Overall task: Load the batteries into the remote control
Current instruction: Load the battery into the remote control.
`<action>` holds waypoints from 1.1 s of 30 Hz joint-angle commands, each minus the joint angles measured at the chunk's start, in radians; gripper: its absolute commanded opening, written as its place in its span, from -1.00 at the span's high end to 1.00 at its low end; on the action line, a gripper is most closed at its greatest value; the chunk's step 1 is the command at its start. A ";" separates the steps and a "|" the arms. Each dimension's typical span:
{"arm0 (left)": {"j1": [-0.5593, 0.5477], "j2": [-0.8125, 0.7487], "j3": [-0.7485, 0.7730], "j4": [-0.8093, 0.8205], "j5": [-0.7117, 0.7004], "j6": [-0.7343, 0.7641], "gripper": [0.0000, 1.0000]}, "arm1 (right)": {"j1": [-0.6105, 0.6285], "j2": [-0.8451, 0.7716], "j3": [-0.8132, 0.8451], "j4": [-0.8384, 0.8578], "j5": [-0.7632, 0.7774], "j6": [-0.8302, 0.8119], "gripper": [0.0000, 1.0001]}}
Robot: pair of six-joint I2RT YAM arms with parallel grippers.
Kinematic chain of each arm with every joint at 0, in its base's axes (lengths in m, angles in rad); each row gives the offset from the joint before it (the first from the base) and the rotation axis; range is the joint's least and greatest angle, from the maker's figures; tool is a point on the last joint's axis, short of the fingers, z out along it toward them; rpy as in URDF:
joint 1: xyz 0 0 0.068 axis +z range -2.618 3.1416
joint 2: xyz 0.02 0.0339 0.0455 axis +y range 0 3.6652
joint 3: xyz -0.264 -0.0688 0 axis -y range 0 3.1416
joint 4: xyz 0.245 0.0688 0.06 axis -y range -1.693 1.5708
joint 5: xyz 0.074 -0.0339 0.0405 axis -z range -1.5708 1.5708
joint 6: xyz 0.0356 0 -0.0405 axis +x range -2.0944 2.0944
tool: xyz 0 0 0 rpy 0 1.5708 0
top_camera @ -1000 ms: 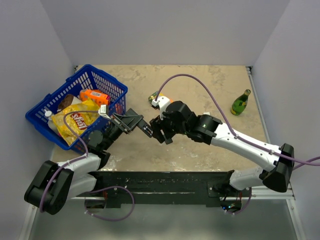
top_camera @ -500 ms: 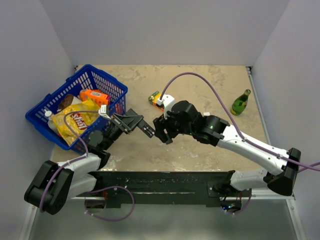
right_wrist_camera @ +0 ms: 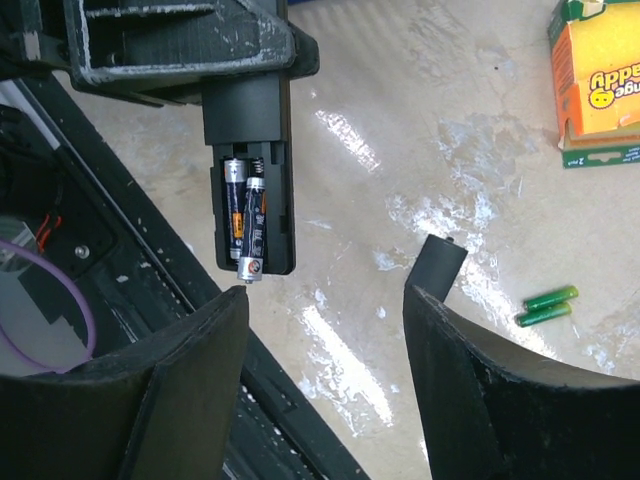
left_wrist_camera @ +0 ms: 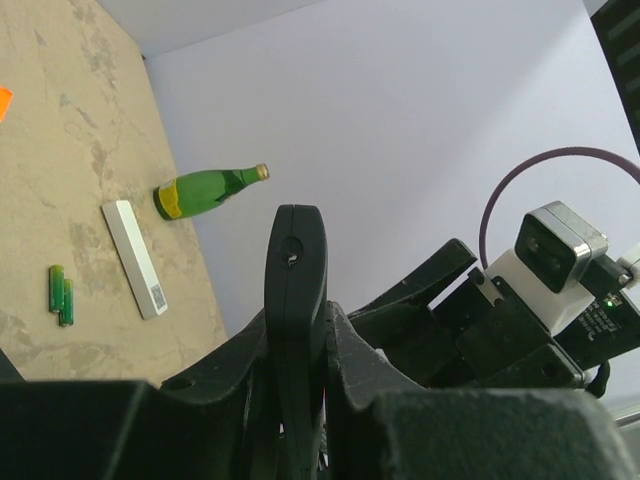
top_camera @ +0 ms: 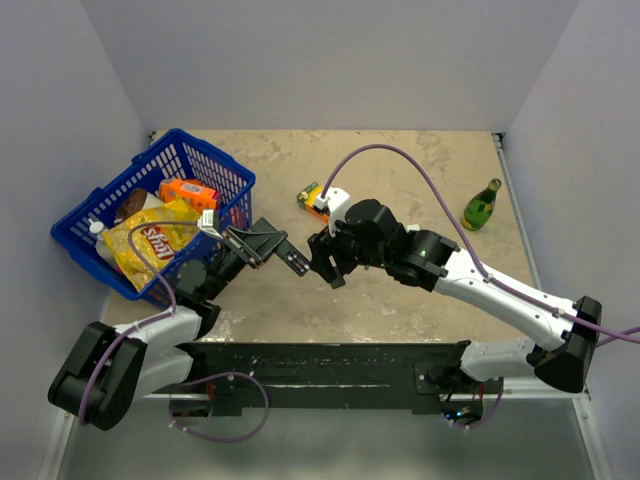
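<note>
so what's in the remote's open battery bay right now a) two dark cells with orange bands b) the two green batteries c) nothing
a: the right wrist view shows two dark cells in the bay of the remote control, while the green batteries lie on the table.

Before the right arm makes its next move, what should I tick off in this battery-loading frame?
1. Grip: ok. The left hand is shut on the remote control, with its open compartment facing the right wrist camera.
2. Free hand: ok. The right hand is open with nothing between its fingers.
3. Seating: not ok. Of the two black batteries in the compartment, one lies slanted with its end past the compartment's edge.
4. Polarity: cannot tell.
5. Cover: ok. The black cover is off the remote and lies on the table.
6. Strays: ok. The green batteries lie on the table, apart from the remote.
</note>
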 commanded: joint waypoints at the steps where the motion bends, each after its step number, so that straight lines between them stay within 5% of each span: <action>1: -0.005 -0.017 0.036 0.040 0.028 -0.010 1.00 | -0.011 -0.060 -0.063 0.081 -0.107 -0.105 -0.29; 21: -0.010 -0.069 0.090 -0.083 0.102 0.030 1.00 | -0.009 -0.236 -0.218 0.259 -0.488 -0.860 -0.18; 33: -0.010 -0.073 0.100 -0.095 0.130 0.032 1.00 | -0.011 -0.106 -0.131 0.179 -0.591 -1.028 0.05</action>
